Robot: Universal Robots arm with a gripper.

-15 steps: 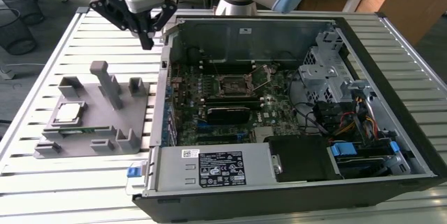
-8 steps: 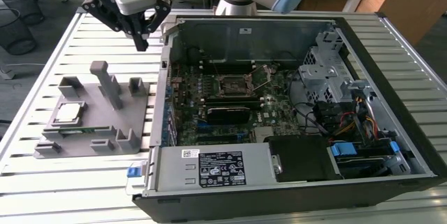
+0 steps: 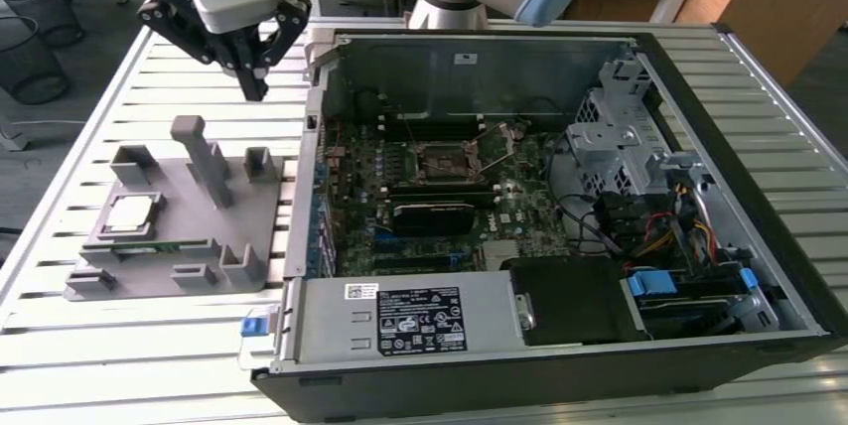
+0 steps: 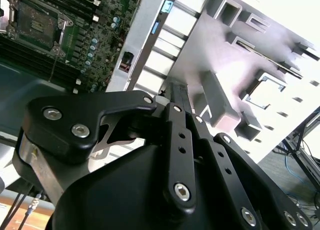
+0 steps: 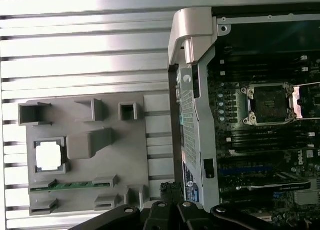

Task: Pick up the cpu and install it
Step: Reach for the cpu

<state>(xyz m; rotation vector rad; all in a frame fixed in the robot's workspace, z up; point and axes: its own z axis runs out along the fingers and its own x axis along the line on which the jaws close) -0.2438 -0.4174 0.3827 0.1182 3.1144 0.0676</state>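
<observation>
The cpu (image 3: pixel 129 214) is finished with a shiny silver-grey top and a thin darker rim. The fixture (image 3: pixel 186 266) is moulded in matt grey. The memory stick (image 3: pixel 133 248) is green. The desk (image 3: pixel 79 127) is patterned with pale silver slats. The hand (image 3: pixel 252 89) is coloured black. The case (image 3: pixel 530 385) is black outside, and the motherboard (image 3: pixel 523 172) is dark green.

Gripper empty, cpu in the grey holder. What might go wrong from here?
1. The cpu sits low in a pocket of the grey holder beside tall posts; the gripper, shut and well off it, may clip a post coming down.
2. The green memory stick lies right alongside, so a skewed grasp might catch it.
3. The case wall stands between holder and socket; a low carry could strike it.
</observation>
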